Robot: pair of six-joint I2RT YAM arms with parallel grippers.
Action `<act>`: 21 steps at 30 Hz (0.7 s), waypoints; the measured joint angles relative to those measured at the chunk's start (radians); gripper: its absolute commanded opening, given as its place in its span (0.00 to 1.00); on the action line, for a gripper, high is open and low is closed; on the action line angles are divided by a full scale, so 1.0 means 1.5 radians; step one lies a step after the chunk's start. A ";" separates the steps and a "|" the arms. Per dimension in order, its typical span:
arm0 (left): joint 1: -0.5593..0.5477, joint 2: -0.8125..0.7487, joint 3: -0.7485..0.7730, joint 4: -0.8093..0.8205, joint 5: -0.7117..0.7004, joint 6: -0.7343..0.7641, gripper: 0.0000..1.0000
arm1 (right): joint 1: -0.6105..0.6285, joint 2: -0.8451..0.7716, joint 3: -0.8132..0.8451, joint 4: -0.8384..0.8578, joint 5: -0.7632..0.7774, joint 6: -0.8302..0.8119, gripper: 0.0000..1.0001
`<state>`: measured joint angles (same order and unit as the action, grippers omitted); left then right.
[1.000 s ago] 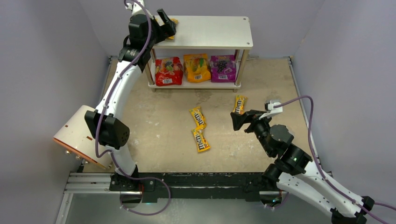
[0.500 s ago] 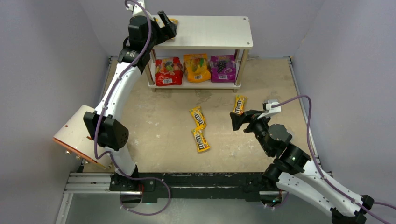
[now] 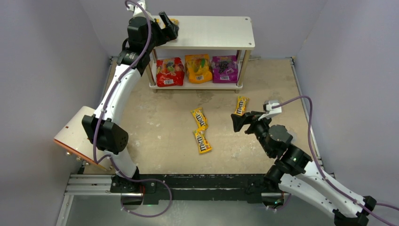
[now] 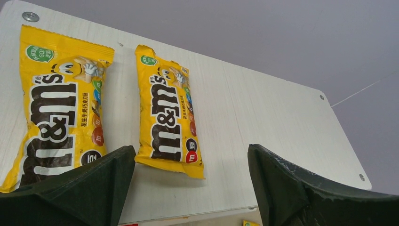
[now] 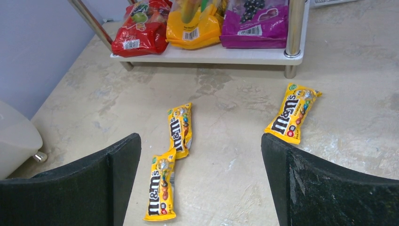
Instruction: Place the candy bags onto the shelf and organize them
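Three loose M&M's packets lie flat on the table [image 3: 155, 141] before your right gripper [image 5: 200, 162] (jaws wide, holding nothing): the nearest packet [image 3: 203, 141] and middle packet [image 3: 199, 118] almost end to end, the right packet [image 3: 241, 105] apart, all with long axes running roughly near to far. I judge them light, thin and slick, so pinch across the narrow width at mid-length. Farther off, the shelf [image 3: 221, 33] carries the red pouch [image 3: 170, 71], orange pouch [image 3: 198, 68] and purple pouch [image 3: 224, 68] below, while up top at far left the first shelved packet [image 4: 56, 117] and second shelved packet [image 4: 171, 122] lie parallel before your left gripper [image 4: 190, 165], jaws equally wide and empty.
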<state>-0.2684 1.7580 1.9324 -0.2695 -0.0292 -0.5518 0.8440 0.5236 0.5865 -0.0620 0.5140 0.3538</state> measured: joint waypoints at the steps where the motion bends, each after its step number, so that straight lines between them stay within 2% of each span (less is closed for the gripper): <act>1: 0.000 0.000 0.000 0.000 0.001 0.000 0.93 | 0.000 0.000 0.000 0.000 0.000 0.000 0.99; 15: 0.000 -0.020 -0.013 -0.002 0.007 0.014 0.94 | 0.000 0.000 0.000 0.000 -0.001 0.000 0.99; 18: 0.000 -0.051 -0.034 -0.011 0.025 0.015 0.94 | 0.000 0.000 0.000 -0.001 -0.010 0.000 0.99; 21: 0.000 -0.120 -0.101 -0.014 0.053 0.012 0.96 | 0.000 0.000 0.000 0.000 -0.035 0.001 0.99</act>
<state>-0.2684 1.5776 1.7809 -0.2905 0.0498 -0.5343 0.8440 0.5240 0.5861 -0.0624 0.4618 0.3546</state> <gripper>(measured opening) 0.941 0.987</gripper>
